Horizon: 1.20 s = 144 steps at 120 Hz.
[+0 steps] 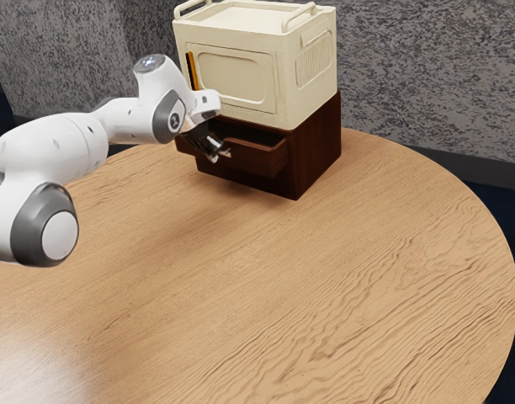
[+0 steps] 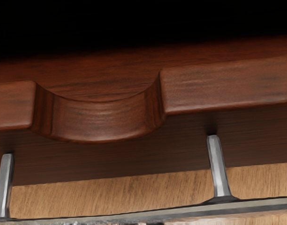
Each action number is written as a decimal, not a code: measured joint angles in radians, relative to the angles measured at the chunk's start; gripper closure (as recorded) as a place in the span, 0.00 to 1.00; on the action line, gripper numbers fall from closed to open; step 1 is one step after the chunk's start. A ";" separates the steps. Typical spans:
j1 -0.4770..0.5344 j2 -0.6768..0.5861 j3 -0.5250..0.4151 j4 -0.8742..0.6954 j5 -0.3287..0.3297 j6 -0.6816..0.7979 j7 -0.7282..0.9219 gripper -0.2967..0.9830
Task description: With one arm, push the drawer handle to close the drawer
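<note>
the drawer (image 1: 257, 157) juts open from the brown cabinet (image 1: 318, 151) near the far edge of the table (image 1: 241, 278), so closing it remains undone. the claw (image 1: 215, 154) is at the handle (image 2: 218, 164); whether spread or pressed together, i cannot tell.

Cream railed box (image 1: 236, 76), round wooden table (image 1: 283, 278), mottled grey wall (image 1: 426, 76)

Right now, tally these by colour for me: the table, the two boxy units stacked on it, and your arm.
Light brown: 1, the table
Dark brown: 1, the drawer unit
Cream: 1, the cabinet
Mostly white: 1, my arm
Total: 4
</note>
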 joint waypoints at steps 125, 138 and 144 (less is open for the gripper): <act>0.037 0.090 -0.066 0.103 0.001 0.138 0.016 0.85; 0.052 0.106 -0.076 0.121 0.000 0.154 0.017 0.84; 0.055 0.112 -0.081 0.126 0.000 0.163 0.018 0.84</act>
